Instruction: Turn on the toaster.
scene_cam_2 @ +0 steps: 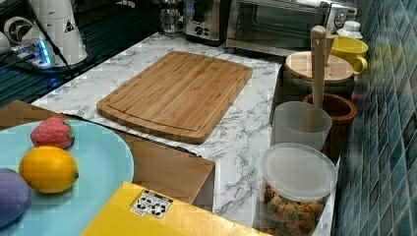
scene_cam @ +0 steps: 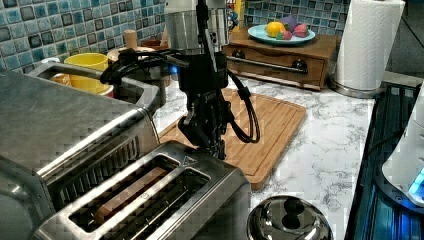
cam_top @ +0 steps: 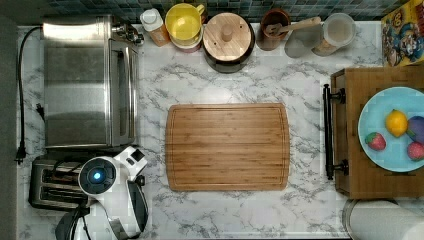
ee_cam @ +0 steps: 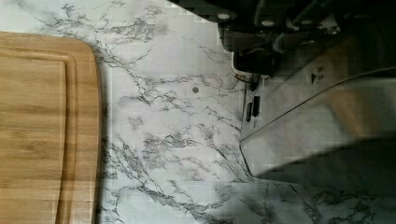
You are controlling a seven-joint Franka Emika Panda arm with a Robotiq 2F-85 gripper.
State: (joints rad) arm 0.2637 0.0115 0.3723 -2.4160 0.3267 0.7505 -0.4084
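Currently, the toaster [scene_cam: 150, 200] is seen wedged beside the oven [scene_cam: 60, 125] at the top view's lower left, bare marble [ee_cam: 177, 140] separating it from the board [scene_cam: 272, 125], gripper [scene_cam: 212, 145] held vertical over its board-side end, jaw state indiscernible.

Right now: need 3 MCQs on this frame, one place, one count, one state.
1. Where is the gripper?
A. over the cutting board's middle
B. at the toaster's end nearest the cutting board
C. by the paper towel roll

2. How many slots does the toaster have on top?
A. one
B. two
C. four

3. What lies on the cutting board?
A. nothing
B. a lemon
C. a jar

Key: 1 B, the left view shows it at that end; 2 B, two long slots show; 3 A, its surface is bare in the top view.
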